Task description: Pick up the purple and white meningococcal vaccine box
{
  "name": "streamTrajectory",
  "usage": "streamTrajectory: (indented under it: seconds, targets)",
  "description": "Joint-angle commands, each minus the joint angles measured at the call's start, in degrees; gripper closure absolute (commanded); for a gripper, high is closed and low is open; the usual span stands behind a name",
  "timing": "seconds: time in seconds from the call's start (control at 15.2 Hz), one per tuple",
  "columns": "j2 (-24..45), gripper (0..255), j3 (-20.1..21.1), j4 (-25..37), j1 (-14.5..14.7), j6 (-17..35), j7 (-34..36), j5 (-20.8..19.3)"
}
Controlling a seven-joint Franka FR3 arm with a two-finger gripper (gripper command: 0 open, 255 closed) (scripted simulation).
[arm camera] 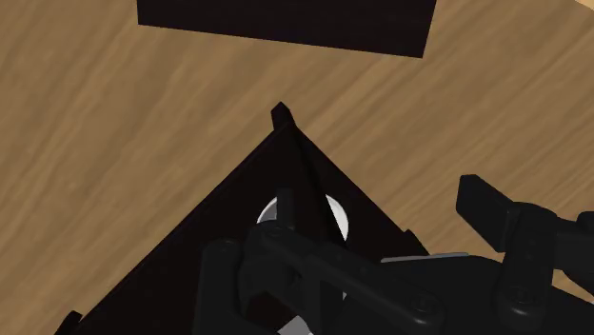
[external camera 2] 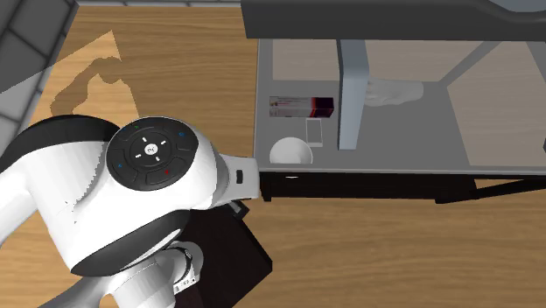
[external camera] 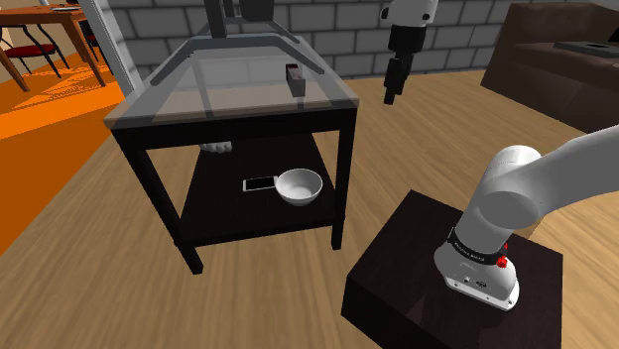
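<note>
Though small, vaccine box (external camera 2: 302, 107), print unreadable.

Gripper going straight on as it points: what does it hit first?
Probably the table's corner, right ahead of the gripper in the wrist view; depth is unclear, so possibly the wood floor instead.
</note>
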Motion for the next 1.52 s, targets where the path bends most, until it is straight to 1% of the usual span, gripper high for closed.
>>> streamTrajectory:
  seconds: [0.0, 0.33, 0.66, 0.92, 1.12, 1.32, 1.45]
  targets:
    - [0.0, 0, 0.0, 0.0, 0.0, 0.0, 0.0, 0.0]
    - [9.6, 0, 5.4, 7.71, -1.91, 2.6, 13.01, 2.58]
    - [20.27, 0, 9.67, 17.77, -3.88, 3.84, 25.87, 2.88]
    - [29.49, 0, 12.25, 27.57, -5.16, 3.51, 36.04, 1.63]
    - [36.85, 0, 13.55, 36.14, -5.63, 2.32, 43.51, -0.05]
    - [44.73, 0, 14.26, 46.07, -5.55, 0.1, 50.67, -2.18]
    - [50.41, 0, 14.32, 53.78, -5.11, -2.08, 55.17, -3.74]
